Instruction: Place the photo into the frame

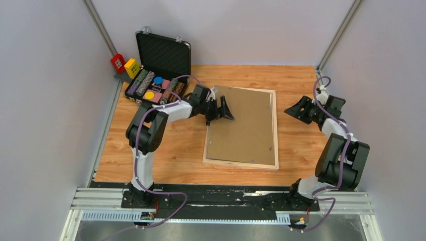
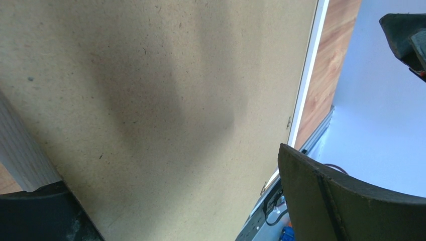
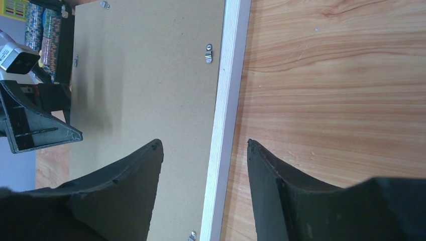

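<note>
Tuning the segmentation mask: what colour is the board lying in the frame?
Plain light brown board, set in the pale wood frame; clearest in the top external view.

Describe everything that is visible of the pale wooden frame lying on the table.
The frame is a large, thin rectangle of pale wood, lying flat, back up, on the table. A brown backing board fills its back; metal clips sit along its edges. The left gripper, jaws open, hangs over its left edge; contact is unclear.

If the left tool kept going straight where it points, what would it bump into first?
Probably the brown backing board sitting in the pale wooden frame: the open left tool points down onto it. How far above it hangs is unclear.
</note>
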Robot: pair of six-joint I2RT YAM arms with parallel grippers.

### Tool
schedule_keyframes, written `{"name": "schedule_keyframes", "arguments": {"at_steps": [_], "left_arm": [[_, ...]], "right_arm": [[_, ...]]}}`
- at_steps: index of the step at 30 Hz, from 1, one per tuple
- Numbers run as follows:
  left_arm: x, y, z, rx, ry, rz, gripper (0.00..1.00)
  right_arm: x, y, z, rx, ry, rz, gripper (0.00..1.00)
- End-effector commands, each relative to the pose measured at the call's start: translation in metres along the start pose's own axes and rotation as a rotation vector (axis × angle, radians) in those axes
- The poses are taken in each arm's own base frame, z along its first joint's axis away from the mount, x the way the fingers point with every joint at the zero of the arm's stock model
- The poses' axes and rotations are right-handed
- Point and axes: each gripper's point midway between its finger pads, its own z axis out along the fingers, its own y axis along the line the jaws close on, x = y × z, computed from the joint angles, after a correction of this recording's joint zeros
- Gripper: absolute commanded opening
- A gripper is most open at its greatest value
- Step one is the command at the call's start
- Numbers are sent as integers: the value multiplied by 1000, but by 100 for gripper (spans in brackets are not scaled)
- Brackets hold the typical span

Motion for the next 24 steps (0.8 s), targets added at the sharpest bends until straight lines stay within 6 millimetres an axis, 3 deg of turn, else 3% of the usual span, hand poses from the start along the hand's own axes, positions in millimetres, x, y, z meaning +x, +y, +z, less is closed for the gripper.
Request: {"name": "schedule_keyframes", "arguments": {"at_steps": [1, 24], "left_arm": [[-11, -42, -12, 70, -37, 103, 100], [-9, -43, -10, -21, -23, 180, 100]], "right_arm": [[-10, 1, -2, -17, -37, -43, 61], [-10, 1, -3, -18, -38, -35, 61]]}}
